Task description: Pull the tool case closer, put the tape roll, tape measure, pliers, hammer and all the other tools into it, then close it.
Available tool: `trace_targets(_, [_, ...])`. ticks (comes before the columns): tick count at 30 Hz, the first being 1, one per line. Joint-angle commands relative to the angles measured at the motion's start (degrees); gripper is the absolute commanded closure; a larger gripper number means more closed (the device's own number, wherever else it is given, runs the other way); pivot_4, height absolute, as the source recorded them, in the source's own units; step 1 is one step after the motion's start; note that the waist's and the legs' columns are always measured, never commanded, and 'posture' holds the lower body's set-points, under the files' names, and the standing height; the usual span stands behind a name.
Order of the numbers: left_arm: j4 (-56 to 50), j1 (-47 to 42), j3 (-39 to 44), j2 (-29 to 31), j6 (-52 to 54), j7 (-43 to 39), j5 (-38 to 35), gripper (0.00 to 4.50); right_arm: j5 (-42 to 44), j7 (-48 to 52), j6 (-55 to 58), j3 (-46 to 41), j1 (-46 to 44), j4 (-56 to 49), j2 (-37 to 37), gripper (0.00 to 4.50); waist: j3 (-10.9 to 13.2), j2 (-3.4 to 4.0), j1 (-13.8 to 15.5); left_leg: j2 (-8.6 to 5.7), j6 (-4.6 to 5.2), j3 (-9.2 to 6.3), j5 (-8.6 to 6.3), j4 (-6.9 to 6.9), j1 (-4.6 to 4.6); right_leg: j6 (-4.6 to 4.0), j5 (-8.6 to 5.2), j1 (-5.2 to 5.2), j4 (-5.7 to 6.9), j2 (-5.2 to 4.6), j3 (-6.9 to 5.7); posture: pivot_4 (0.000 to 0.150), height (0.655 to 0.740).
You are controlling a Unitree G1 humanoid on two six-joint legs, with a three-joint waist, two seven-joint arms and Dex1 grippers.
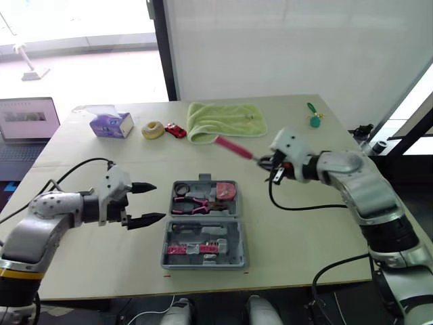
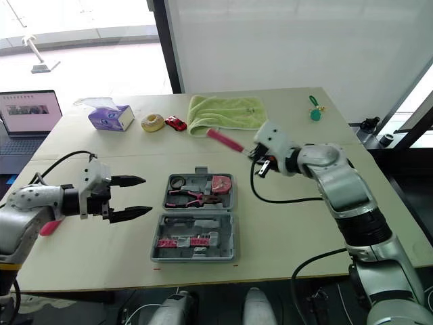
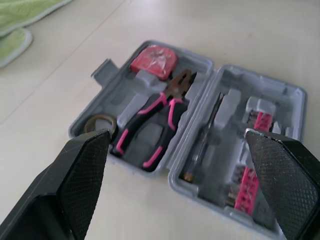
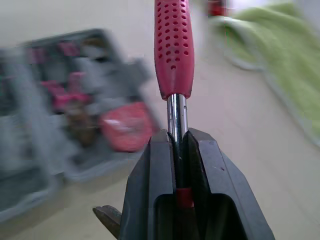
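The grey tool case (image 1: 238, 250) lies open in the middle of the table. Its far half holds pink-handled pliers (image 3: 155, 125), a red tape measure (image 3: 154, 59) and a dark tape roll (image 3: 100, 123). A screwdriver (image 3: 207, 132) and pink bits (image 3: 247, 185) sit in the near half. My right gripper (image 1: 265, 162) hovers right of and beyond the case, shut on the hammer's metal shaft. The hammer's pink handle (image 1: 230, 147) points toward the towel. My left gripper (image 1: 159, 202) is open just left of the case, holding nothing.
A green towel (image 1: 226, 120) lies at the back, with a red toy car (image 1: 175, 130), a cream ring (image 1: 153, 130) and a purple tissue box (image 1: 111, 124) to its left. A green tag (image 1: 314, 116) is at the back right. A laptop (image 1: 27, 125) stands off the left edge.
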Motion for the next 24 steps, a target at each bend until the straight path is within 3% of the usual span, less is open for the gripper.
trace_targets(1, [-0.32,3.17,3.99,1.91,-0.56,-1.20,-0.47,0.00,-0.92,6.50,1.12,6.89,-5.08,-3.91,-1.93,4.47,0.01,0.00,0.11,0.00,0.00,-0.04,0.00,0.06,-0.07,0.00,0.00,-0.02,0.00,-0.02,-0.04,0.150,0.7375])
trace_targets(4, [-0.94,8.13,5.63,2.84,0.29,-2.02,-0.88,0.00,-3.85,8.94,2.63,15.72,-8.55,-4.97,-0.60,4.47,0.01,0.00,-0.24,0.00,0.00,-0.01,0.00,0.06,-0.08,0.00,0.00,-0.07,-0.02,-0.07,-0.02,0.150,0.7375])
trace_targets(12, [-2.24,14.20,7.39,4.03,0.17,-0.87,0.94,0.00,-10.37,7.60,1.84,26.25,-10.11,-0.44,4.23,4.47,0.00,-0.01,0.00,0.00,-0.02,-0.08,0.01,0.06,-0.19,-0.01,0.01,-0.22,0.03,-0.07,-0.05,0.150,0.7375])
trace_targets(24, [-5.36,17.66,10.49,4.12,1.37,-0.14,-0.30,0.00,-14.15,6.68,1.03,28.50,-6.87,4.58,9.49,4.47,0.00,-0.01,-0.03,-0.03,-0.03,-0.06,0.01,0.02,-0.20,-0.03,0.02,-0.29,0.07,-0.06,-0.05,0.150,0.7375])
